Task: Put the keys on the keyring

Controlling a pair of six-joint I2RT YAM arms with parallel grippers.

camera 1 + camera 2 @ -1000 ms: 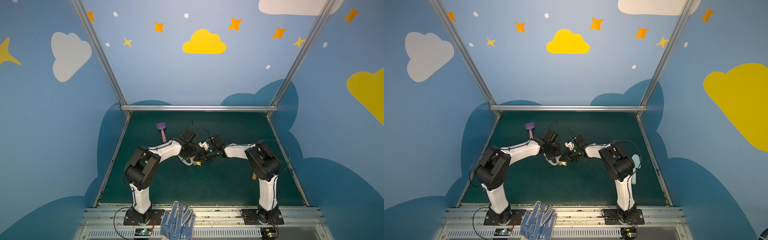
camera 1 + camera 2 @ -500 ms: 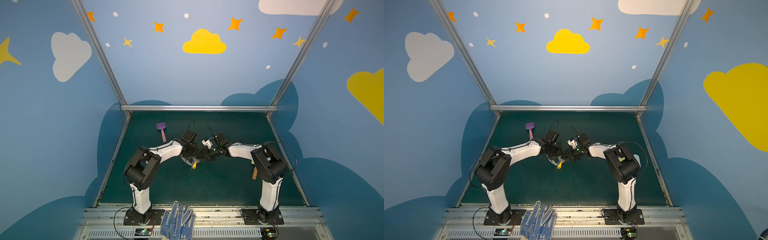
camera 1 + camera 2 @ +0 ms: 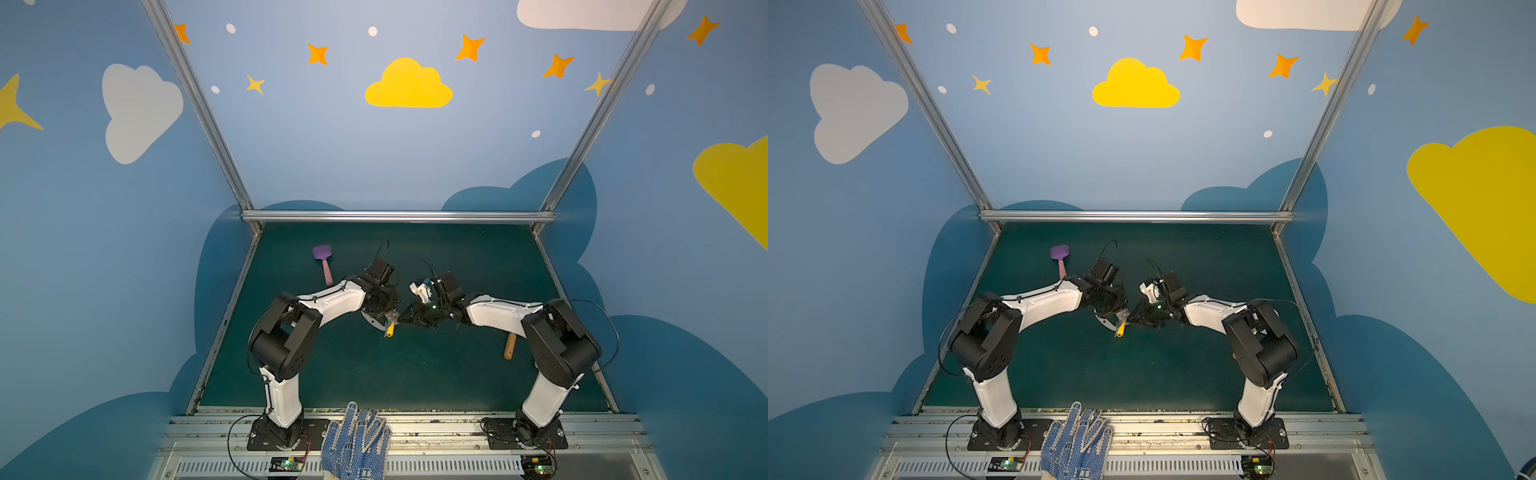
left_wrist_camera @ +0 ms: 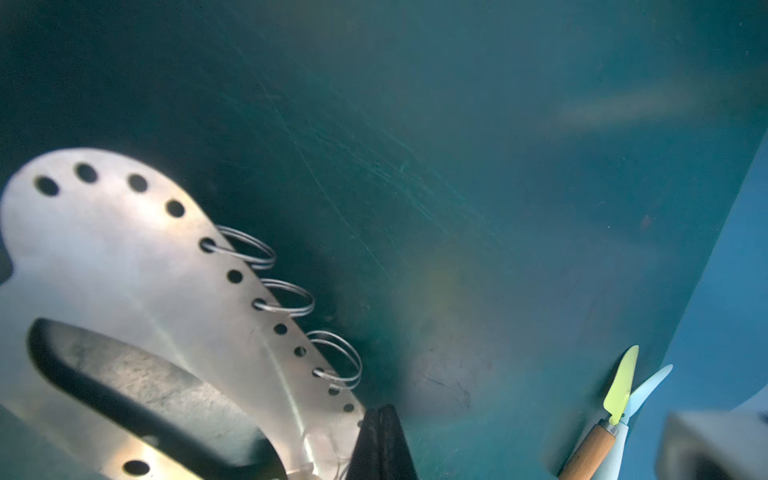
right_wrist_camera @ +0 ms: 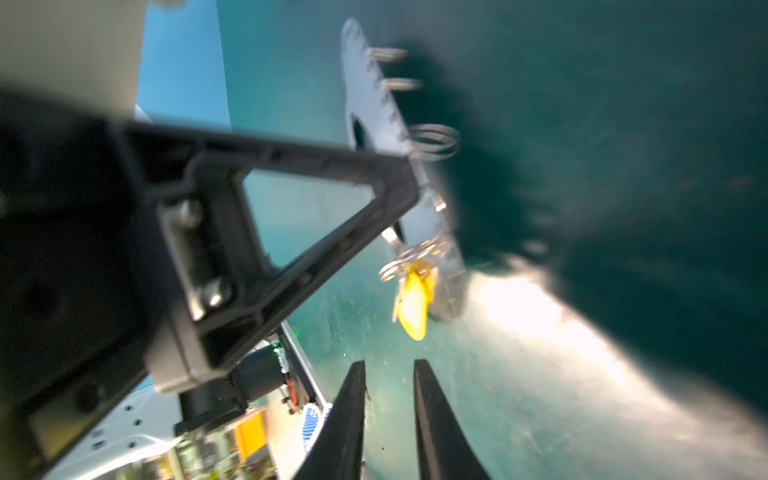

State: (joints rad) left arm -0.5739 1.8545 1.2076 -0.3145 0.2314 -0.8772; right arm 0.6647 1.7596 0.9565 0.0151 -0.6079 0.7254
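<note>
A purple spatula (image 3: 323,259) with a pink handle lies on the green bench (image 3: 457,257) at the far left, its handle end close to the left arm. Right of it, the left gripper (image 3: 384,318) reaches toward the middle. Its fingers (image 4: 380,440) are pressed together, clamped on one end of the keyring (image 4: 124,266). This is a flat grey plate with a long slot and a row of small holes, and three wire rings stand along its curved edge. The plate is held tilted, clear of the bench, and in both top views it shows as a pale crescent under the gripper (image 3: 1106,322).

The keys (image 5: 413,291), with their yellow tag, hang at the gripped end of the plate, just below the left gripper. Blur hides whether their ring passes through a hole. In a top view the tag (image 3: 390,329) sits between the two grippers.

The right gripper (image 5: 390,363) points at the keys from just beside them. Its fingers (image 5: 349,415) stand slightly apart with nothing between them and do not touch the tag.

A pair of blue-dotted gloves (image 3: 355,440) lies on the front rail. At the far right, a wooden-handled tool (image 3: 510,345) rests on the bench beside the right arm.
</note>
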